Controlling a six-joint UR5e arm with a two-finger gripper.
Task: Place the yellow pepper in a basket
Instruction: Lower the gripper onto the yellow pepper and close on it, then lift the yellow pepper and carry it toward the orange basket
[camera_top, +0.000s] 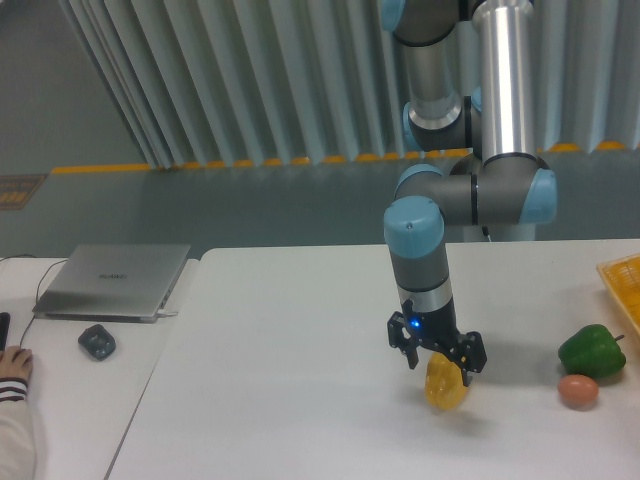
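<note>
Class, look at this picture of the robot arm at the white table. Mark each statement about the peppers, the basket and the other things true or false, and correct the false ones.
1. The gripper is down at the yellow pepper, its fingers on either side of the pepper's top. True.
2. The yellow pepper already lies in the basket. False: it is out on the table, well to the left of the basket, which shows only as a corner at the right edge.
3. The green pepper sits beside a small orange ball. True.
4. The laptop stands open. False: its lid is shut.
5. A hand shows at the left edge. True.
</note>
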